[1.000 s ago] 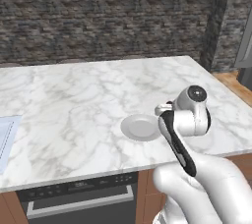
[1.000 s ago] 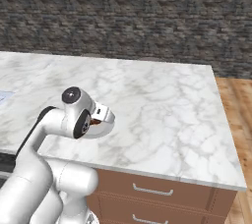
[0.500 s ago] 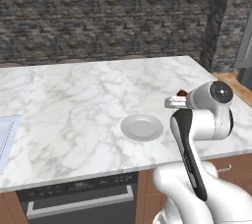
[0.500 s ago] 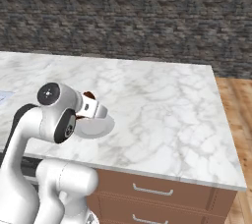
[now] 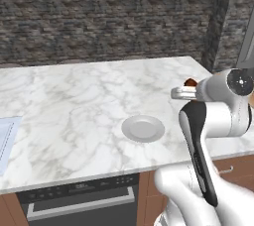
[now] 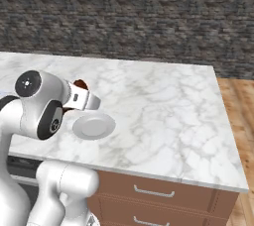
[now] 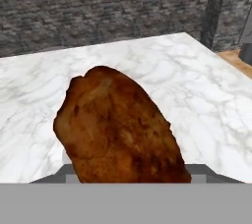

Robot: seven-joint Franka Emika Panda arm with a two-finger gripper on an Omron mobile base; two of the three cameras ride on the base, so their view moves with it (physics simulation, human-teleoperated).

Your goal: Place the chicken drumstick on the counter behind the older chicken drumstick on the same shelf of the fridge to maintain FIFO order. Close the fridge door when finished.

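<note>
Dark stone wall runs behind the counter [image 5: 74,96], its white veined marble over brown drawers; we see a small grey plate [image 5: 143,128] lying bare near its front edge; our gripper [image 5: 184,90] hangs above the marble just right of that plate, clamped on the chicken drumstick [image 7: 118,127], whose red-brown bulk looms large in the hand view; its tip peeks past the wrist in both base views.
</note>
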